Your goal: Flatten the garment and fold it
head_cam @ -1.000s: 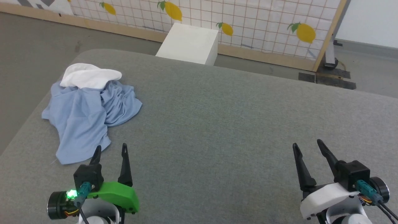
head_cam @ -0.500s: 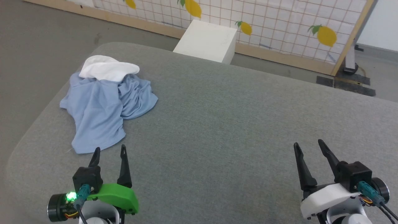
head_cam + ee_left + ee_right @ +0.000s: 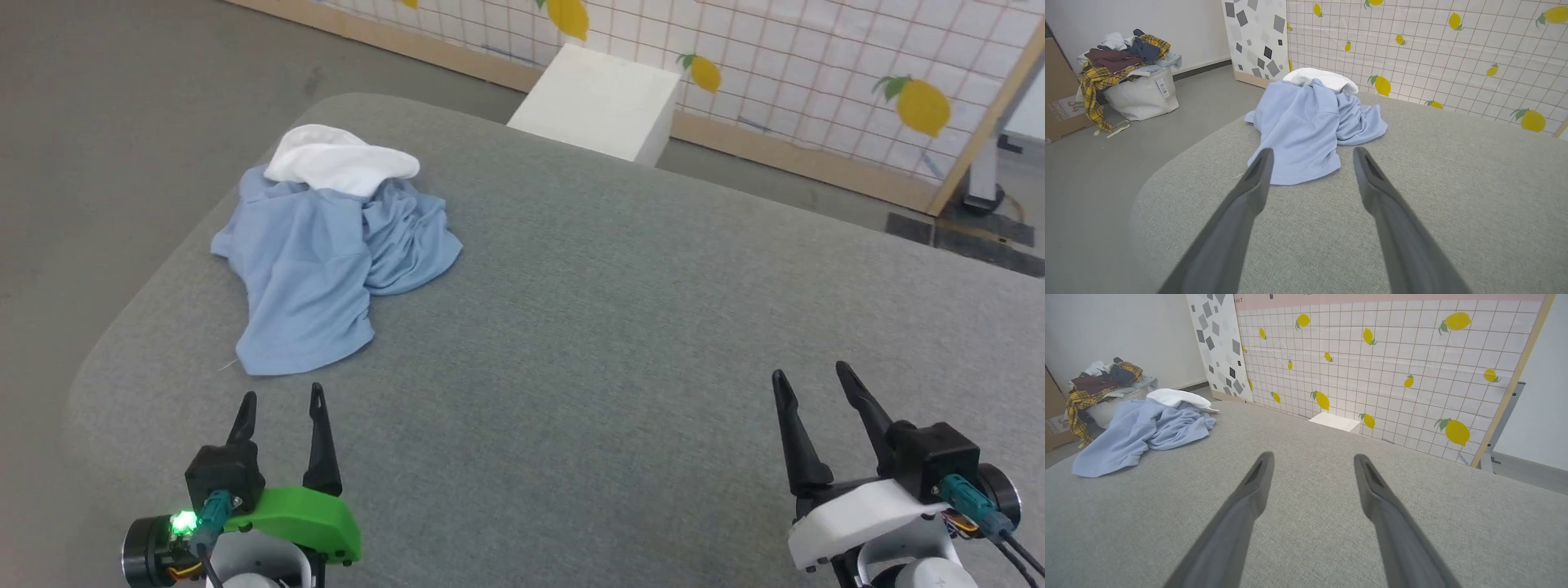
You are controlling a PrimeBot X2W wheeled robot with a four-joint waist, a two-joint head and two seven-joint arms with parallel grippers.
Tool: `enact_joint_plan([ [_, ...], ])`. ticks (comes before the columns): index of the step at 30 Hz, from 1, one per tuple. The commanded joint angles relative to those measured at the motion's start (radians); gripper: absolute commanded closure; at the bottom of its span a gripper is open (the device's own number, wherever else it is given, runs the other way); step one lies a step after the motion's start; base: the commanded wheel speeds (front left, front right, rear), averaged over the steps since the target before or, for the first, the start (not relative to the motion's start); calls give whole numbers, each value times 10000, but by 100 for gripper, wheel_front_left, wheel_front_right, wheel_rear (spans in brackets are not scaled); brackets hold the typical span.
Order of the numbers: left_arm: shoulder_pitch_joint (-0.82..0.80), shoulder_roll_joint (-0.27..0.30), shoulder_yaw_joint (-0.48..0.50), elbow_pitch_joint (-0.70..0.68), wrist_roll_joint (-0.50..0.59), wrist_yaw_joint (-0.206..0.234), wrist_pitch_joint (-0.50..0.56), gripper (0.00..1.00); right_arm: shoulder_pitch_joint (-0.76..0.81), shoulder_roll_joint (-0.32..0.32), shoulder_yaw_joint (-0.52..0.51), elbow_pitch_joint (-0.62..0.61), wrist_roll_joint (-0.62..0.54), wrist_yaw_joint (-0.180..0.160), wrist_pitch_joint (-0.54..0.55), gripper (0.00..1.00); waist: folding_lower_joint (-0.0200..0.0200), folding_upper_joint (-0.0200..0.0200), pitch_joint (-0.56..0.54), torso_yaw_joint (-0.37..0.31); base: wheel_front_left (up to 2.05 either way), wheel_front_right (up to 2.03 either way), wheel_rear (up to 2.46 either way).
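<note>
While the left hand (image 3: 282, 392) and right hand (image 3: 809, 371) are held open, the crumpled light blue polo shirt (image 3: 314, 282) is spread near the far-left corner of the tabletop (image 3: 612, 343), white collar (image 3: 339, 159) pointed away, hem (image 3: 302, 355) pointed toward the left hand.

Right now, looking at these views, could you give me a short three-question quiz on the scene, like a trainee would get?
1. True or false: the left end effector is gripping the garment.
2. Where on the grey padded surface does the garment lie? A) far left part B) centre C) right edge
3. Fill in: the garment lies ___, not flat.
Key: 1 false, it is open and holds nothing. 2 A. 3 crumpled.
</note>
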Motion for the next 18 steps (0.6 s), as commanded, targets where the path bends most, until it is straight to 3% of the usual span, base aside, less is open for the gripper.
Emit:
enact_joint_plan([
  [1, -138, 25, 38, 66, -129, 96, -96, 0, -155, 11, 0, 60, 78, -10, -99, 0, 0, -1, 18, 161, 0, 0, 0],
  [18, -145, -38, 62, 309, -358, 278, -446, 0, -226, 14, 7, 167, 62, -12, -291, 0, 0, -1, 146, 1009, 0, 0, 0],
])
